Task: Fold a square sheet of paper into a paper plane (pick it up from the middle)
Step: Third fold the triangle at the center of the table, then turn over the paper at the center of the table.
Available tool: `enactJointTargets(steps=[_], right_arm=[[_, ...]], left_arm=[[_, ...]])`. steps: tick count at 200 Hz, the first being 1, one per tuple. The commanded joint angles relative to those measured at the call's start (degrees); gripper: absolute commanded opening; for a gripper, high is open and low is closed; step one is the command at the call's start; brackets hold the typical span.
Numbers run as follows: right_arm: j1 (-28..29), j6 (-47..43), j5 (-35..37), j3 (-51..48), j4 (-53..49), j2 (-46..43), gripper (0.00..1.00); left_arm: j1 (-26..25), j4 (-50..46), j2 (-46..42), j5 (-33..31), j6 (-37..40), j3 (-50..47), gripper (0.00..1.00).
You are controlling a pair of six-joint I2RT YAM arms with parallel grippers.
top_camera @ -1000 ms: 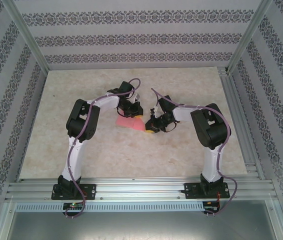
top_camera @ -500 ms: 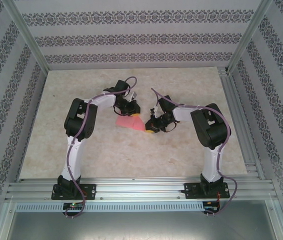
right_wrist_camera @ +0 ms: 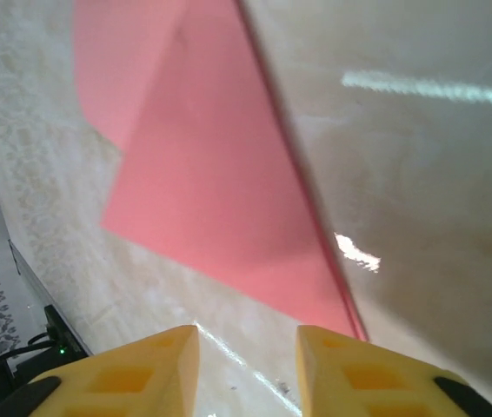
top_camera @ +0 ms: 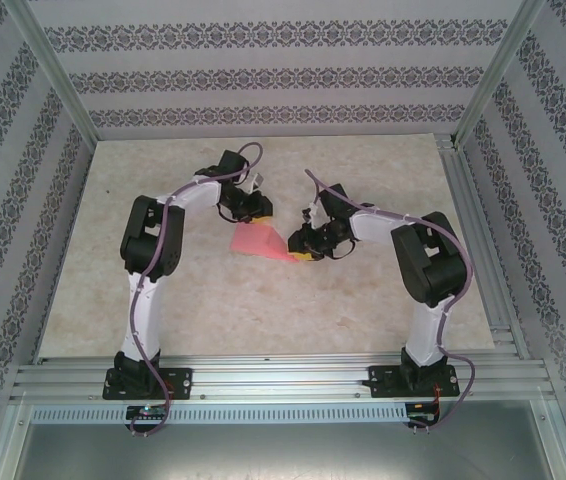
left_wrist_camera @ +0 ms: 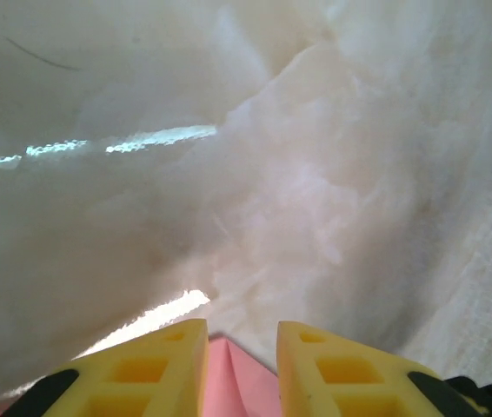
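The folded paper (top_camera: 260, 241) lies mid-table (top_camera: 383, 170) between both grippers. The left gripper (left_wrist_camera: 240, 330), at the paper's far edge, has its jaws slightly apart, with a pink sliver showing between them, unpinched. The right gripper (right_wrist_camera: 248, 337), at the paper's right tip, is partly open and holds nothing.

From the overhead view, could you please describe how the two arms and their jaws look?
Both the left arm and right arm have white links, bulky black joint housings and black bases. A lilac cable runs along each. The jaws are blocky yellow, with square recessed pockets.
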Motion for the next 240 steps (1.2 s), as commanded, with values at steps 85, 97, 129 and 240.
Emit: enactJointTargets(steps=[85, 97, 129, 240], right_arm=[[1.8, -17.44, 13.0, 20.37, -16.85, 11.43, 0.39], [2.41, -18.12, 13.14, 21.39, -17.57, 12.44, 0.39], [3.51, -17.82, 12.42, 21.55, -17.47, 13.07, 0.38], [7.37, -18.48, 17.36, 20.56, -19.66, 13.78, 0.32]], left_arm=[[2.86, 10.61, -25.33, -9.42, -9.01, -24.34, 0.31], [2.98, 10.24, -26.09, -9.53, -8.79, -25.36, 0.31], [2.98, 8.76, -26.59, -9.6, -7.82, -25.84, 0.31], [2.91, 9.36, -26.13, -8.39, -8.85, -26.06, 0.31]])
